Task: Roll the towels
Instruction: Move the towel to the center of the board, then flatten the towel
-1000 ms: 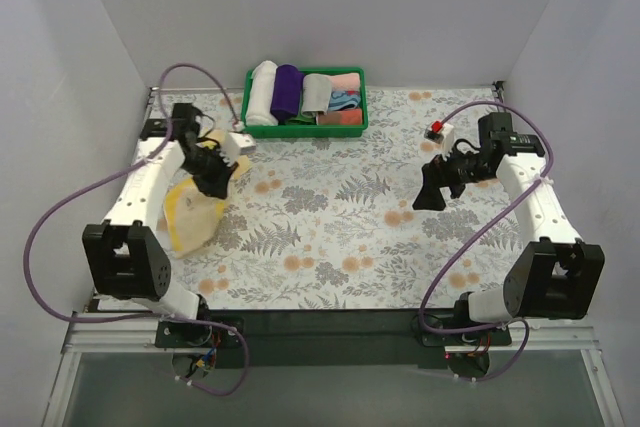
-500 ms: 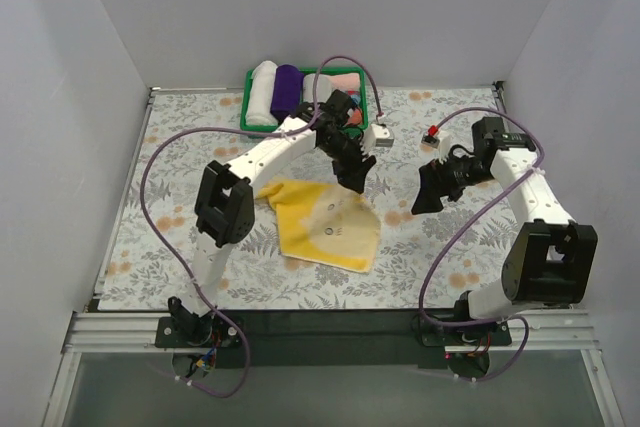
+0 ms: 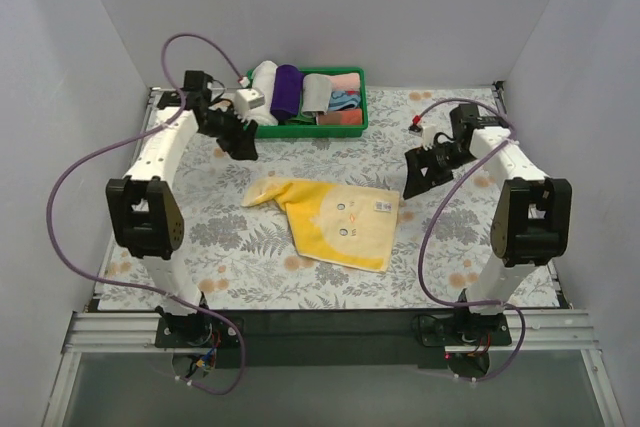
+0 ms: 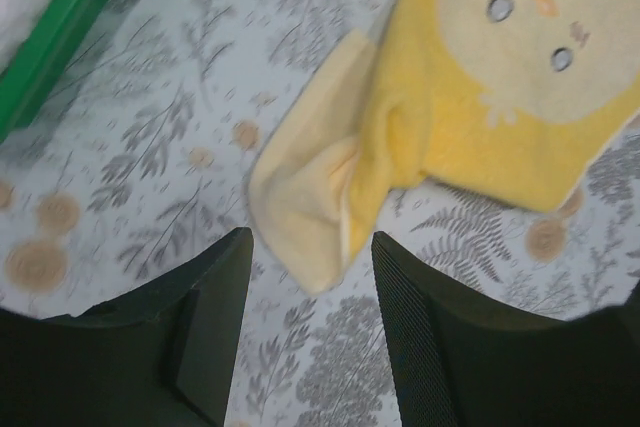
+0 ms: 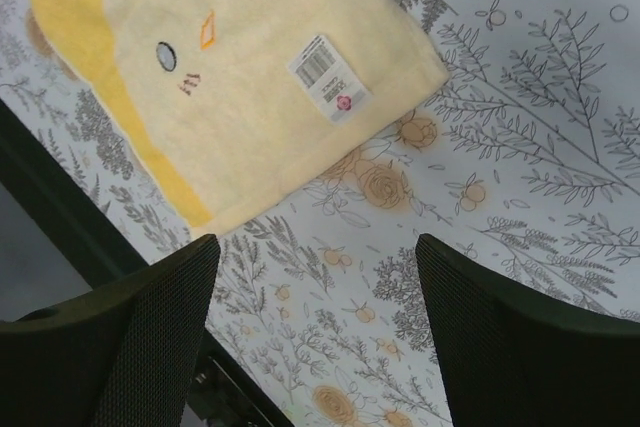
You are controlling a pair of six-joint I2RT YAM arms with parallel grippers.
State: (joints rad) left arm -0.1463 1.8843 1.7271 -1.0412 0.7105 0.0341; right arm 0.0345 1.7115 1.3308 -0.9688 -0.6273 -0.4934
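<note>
The pale yellow towel (image 3: 335,219) with a chick face lies spread flat mid-table, its left corner (image 3: 262,192) folded over. It shows in the left wrist view (image 4: 470,97) and in the right wrist view (image 5: 230,77), where a white barcode label (image 5: 328,77) sits on it. The light grey towel (image 3: 316,94) is a roll in the green basket. My left gripper (image 3: 242,144) is open and empty, back left of the towel, above its folded corner (image 4: 305,207). My right gripper (image 3: 413,185) is open and empty, just right of the towel's far right corner.
The green basket (image 3: 330,128) stands at the back centre, holding a white roll (image 3: 263,93), a purple roll (image 3: 287,90) and pink and blue folded cloths (image 3: 345,97). Its rim shows in the left wrist view (image 4: 60,27). Walls close in the left, back and right.
The left gripper carried the yellow towel from the left side to mid-table, let it go and drew back toward the basket. The right gripper shifted a little toward the towel.
</note>
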